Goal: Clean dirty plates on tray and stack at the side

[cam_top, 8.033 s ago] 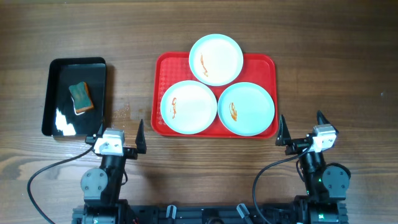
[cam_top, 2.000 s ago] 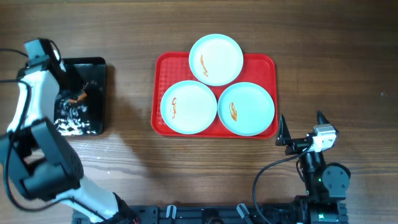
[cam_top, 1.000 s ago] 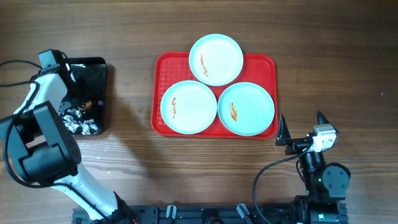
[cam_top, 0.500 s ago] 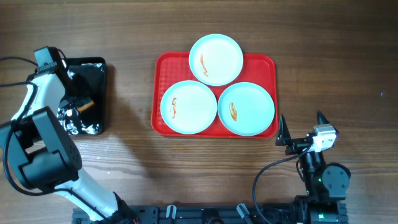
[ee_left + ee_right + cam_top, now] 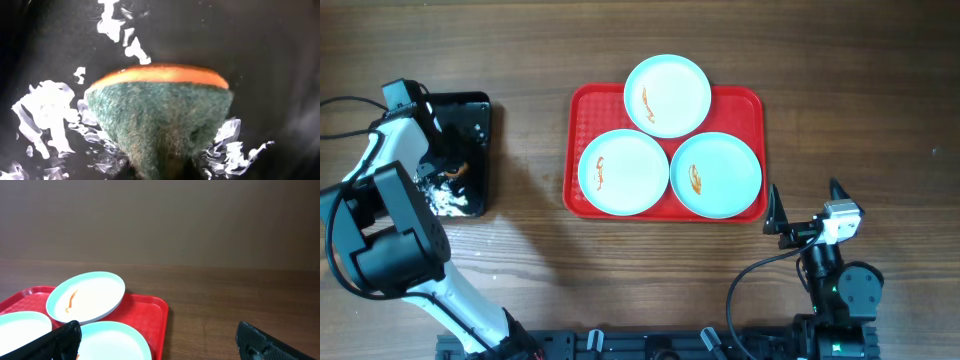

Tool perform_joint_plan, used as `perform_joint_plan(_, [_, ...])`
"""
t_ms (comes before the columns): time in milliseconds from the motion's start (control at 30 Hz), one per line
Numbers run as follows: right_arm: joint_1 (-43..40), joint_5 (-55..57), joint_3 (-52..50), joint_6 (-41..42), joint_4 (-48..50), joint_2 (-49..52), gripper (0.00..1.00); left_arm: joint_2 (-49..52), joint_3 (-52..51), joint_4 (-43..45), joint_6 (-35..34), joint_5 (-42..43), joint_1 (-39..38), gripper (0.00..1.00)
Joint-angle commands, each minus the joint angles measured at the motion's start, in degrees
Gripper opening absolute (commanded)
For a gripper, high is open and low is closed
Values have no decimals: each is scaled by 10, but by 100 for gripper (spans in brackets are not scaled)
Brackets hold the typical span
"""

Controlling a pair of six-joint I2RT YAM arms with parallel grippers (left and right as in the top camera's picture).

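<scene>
Three pale plates lie on the red tray (image 5: pixel 747 108): one at the back (image 5: pixel 667 95), one front left (image 5: pixel 623 172), one front right (image 5: pixel 716 175), each with an orange-red smear. My left gripper (image 5: pixel 448 168) reaches down into the black tray (image 5: pixel 472 100) at the far left. It is shut on a green and orange sponge (image 5: pixel 160 115), pinching its near end so that the sponge bulges. My right gripper (image 5: pixel 806 200) stands open just right of the red tray's front corner, with nothing between its fingers (image 5: pixel 60 340). The right wrist view shows the back plate (image 5: pixel 87 297) and the tray's corner (image 5: pixel 155 312).
The black tray holds wet, shiny patches (image 5: pixel 45 110) around the sponge. Bare wooden table (image 5: pixel 860 100) lies to the right of the red tray and between the two trays. The left arm's cable (image 5: pixel 340 102) trails off the left edge.
The left jaws closed on the sponge in the black tray. The sponge shifted a little toward the front. The right arm and the plates have not moved.
</scene>
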Motion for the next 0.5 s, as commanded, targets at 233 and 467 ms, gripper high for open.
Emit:
perform_joint_plan(233, [3, 8, -1, -10, 1, 1, 100, -113, -3, -11, -1, -6, 1, 4])
perform_joint_plan(467, [3, 8, -1, -10, 1, 1, 100, -225, -3, -4, -1, -6, 1, 4])
